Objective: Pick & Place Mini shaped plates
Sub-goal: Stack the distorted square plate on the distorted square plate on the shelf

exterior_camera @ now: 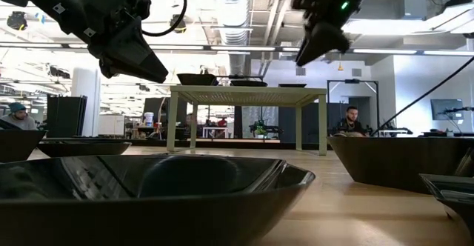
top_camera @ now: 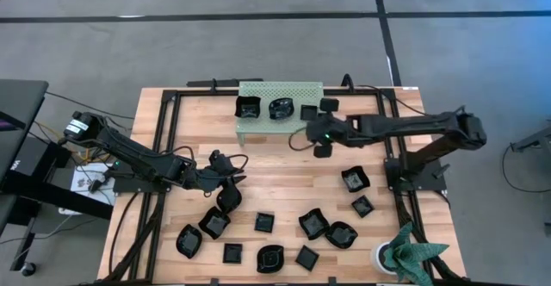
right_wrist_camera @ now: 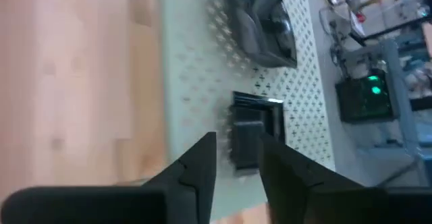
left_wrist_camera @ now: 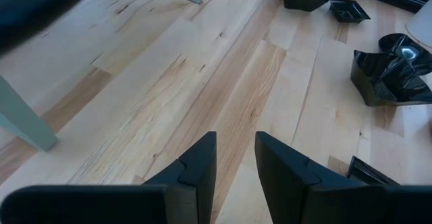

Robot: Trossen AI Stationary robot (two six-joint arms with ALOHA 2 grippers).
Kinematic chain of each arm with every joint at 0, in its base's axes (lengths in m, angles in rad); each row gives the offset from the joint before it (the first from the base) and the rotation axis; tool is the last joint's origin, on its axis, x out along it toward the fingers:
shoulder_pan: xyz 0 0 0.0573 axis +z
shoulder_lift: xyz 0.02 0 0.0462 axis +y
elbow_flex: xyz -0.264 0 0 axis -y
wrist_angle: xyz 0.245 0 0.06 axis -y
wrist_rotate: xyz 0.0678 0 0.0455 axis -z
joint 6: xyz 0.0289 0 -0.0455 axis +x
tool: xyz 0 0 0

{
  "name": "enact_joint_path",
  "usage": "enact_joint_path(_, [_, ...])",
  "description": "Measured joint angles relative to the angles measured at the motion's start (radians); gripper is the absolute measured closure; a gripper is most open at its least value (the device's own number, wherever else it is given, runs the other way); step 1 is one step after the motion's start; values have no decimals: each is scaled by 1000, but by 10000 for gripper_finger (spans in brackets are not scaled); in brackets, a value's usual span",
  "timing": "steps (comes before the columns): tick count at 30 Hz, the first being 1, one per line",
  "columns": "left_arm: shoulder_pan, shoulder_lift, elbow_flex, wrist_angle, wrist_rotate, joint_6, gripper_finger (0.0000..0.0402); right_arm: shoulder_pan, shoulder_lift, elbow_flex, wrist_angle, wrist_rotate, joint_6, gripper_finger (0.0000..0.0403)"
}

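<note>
Progress: a judgement from the layout: early. Three mini shaped plates sit on the pale green perforated rack (top_camera: 280, 90); about a dozen wait on the wooden table (top_camera: 284, 170).
Placed so far: a square-walled plate (top_camera: 248, 107), a round glossy one (top_camera: 280, 108) and a small square one (top_camera: 308, 112), side by side on the rack top.
Left to move: a loose scatter, among them a wavy-edged plate (top_camera: 214, 222), a flat square one (top_camera: 265, 222), a rounded one (top_camera: 270, 258) and a folded-edge one (top_camera: 355, 179).
Plates' look: glossy black, small, shallow, outlines varied; some have pleated walls, as the left wrist view shows (left_wrist_camera: 388, 72).
Right gripper (top_camera: 322, 144): just off the rack's near edge, fingers a narrow gap apart, nothing between them; the small square plate (right_wrist_camera: 256, 113) lies on the rack straight ahead of it.
Left gripper (top_camera: 231, 183): over bare table, fingers slightly parted and empty; the nearest scattered plates lie just beyond and beside it.
</note>
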Motion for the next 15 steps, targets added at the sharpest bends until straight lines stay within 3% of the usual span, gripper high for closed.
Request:
enact_joint_path(5, [0,0,0,0,0,0,298,117,-85,0,-190,-39,244,289])
enact_joint_path(11, [0,0,0,0,0,0,298,228,-110,-17,-504,-265,558,279])
enact_joint_path(15, [0,0,0,0,0,0,298,280,-110,-96,-552,-363,664,275])
